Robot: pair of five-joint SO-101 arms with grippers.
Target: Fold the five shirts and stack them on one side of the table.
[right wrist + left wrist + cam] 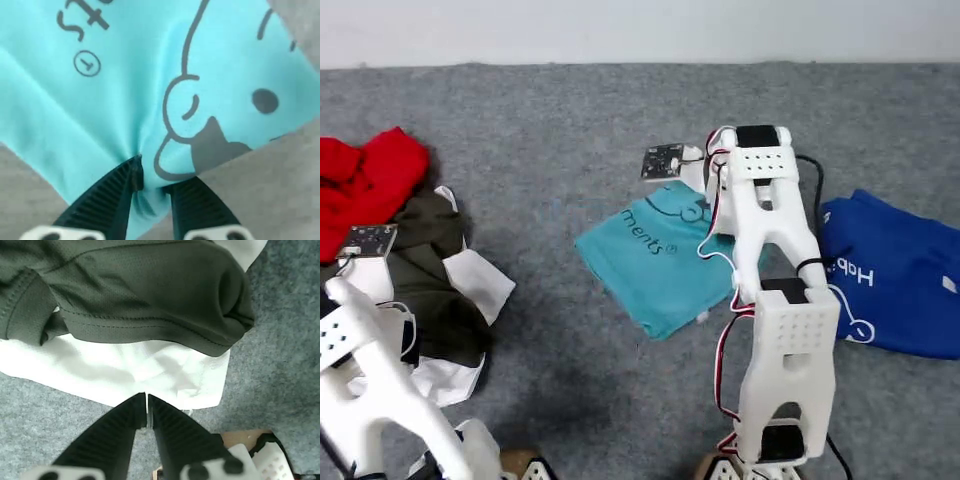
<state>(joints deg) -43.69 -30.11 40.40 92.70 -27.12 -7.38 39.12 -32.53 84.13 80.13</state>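
Note:
A teal shirt (655, 258) lies partly folded in the middle of the grey table. My right gripper (150, 182) is shut on a pinch of the teal shirt (150, 90) near its right edge, beside a printed cartoon face. A blue shirt (895, 270) lies to the right of the right arm (770, 260). At the left is a heap: a red shirt (365, 180), a dark olive shirt (435, 275) and a white shirt (480, 280). My left gripper (147, 412) is shut, empty, just off the white shirt's (130, 372) edge, with the olive shirt (125, 290) beyond.
The grey carpet-like table top (550, 130) is bare at the back and between the heap and the teal shirt. The left arm's base (380, 400) stands at the near left, the right arm's base (785, 400) near the front centre-right.

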